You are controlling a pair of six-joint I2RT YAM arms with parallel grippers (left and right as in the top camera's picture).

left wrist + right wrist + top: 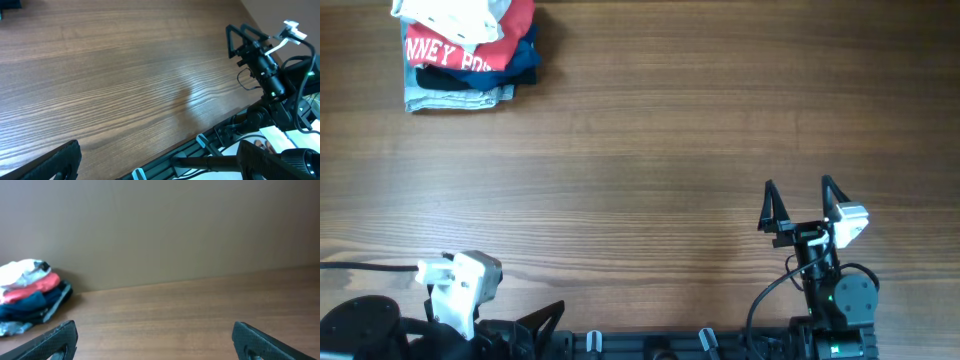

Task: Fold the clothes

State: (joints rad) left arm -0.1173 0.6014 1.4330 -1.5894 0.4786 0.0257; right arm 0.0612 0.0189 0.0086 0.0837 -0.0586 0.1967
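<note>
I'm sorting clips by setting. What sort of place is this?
Likely a robotics lab workbench, not a home: a wooden table, a left arm and right arm mounted with cables at its near edge, and a white T-shirt atop a pile of garments in the far left corner.

text: "NNEY PO…", white capitals, cut off at both ends | on: red garment (516,32), far left | white T-shirt (450,18) lies on it just above the letters | other readable text: none
</note>
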